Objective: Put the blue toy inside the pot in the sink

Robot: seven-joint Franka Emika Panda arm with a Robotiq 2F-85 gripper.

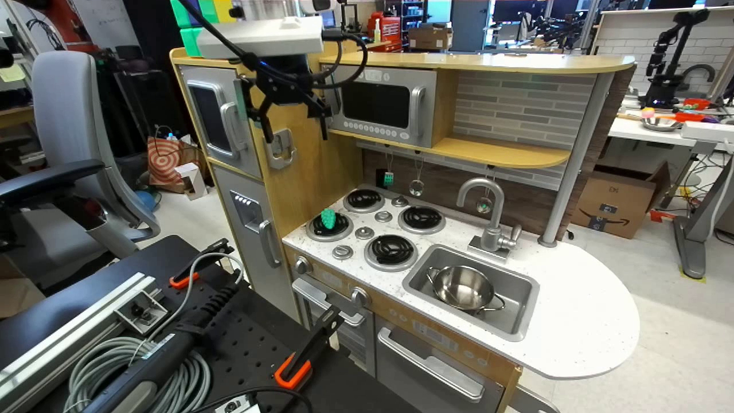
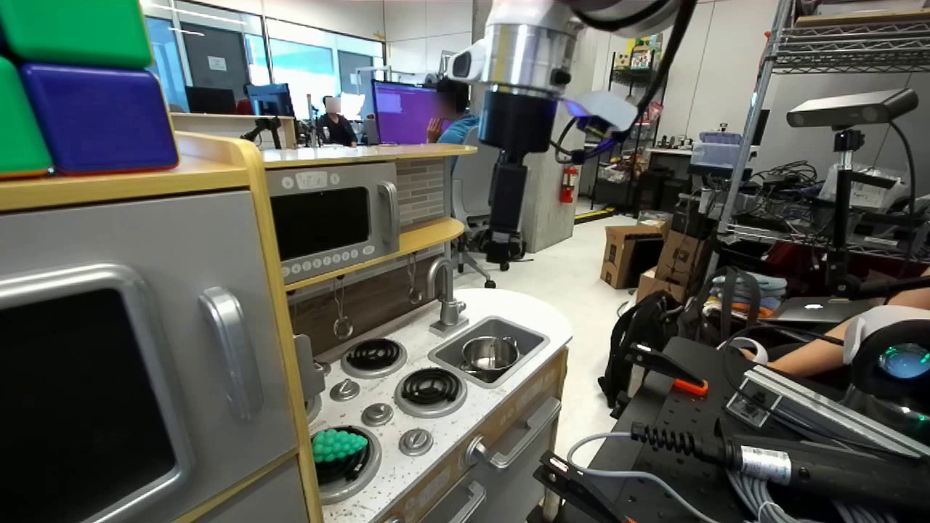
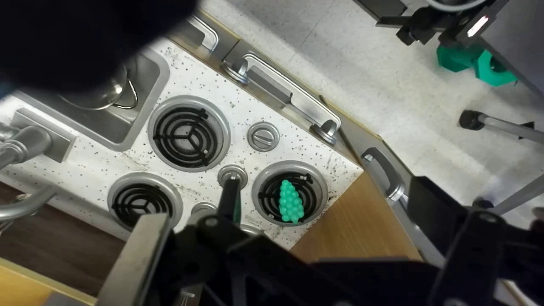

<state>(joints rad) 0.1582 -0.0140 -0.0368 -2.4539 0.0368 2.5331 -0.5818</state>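
The blue toy, a teal-green bumpy lump, lies on a black burner in both exterior views [image 1: 328,218] [image 2: 339,445] and in the wrist view [image 3: 291,202]. The pot [image 1: 463,288], shiny silver with two handles, stands inside the sink [image 1: 532,312]; it also shows in an exterior view [image 2: 490,354]. In the wrist view the pot [image 3: 100,97] is partly hidden by a dark blurred shape. My gripper [image 1: 296,136] is high above the stove side of the counter. Its fingers are spread wide with nothing between them, as the wrist view [image 3: 329,185] also shows.
The curved faucet [image 1: 487,212] rises behind the sink. A microwave [image 1: 378,106] and wooden shelf [image 1: 504,152] overhang the back of the counter. A tall fridge panel [image 1: 304,172] stands beside the toy's burner. Stove knobs [image 1: 364,233] stick up between burners.
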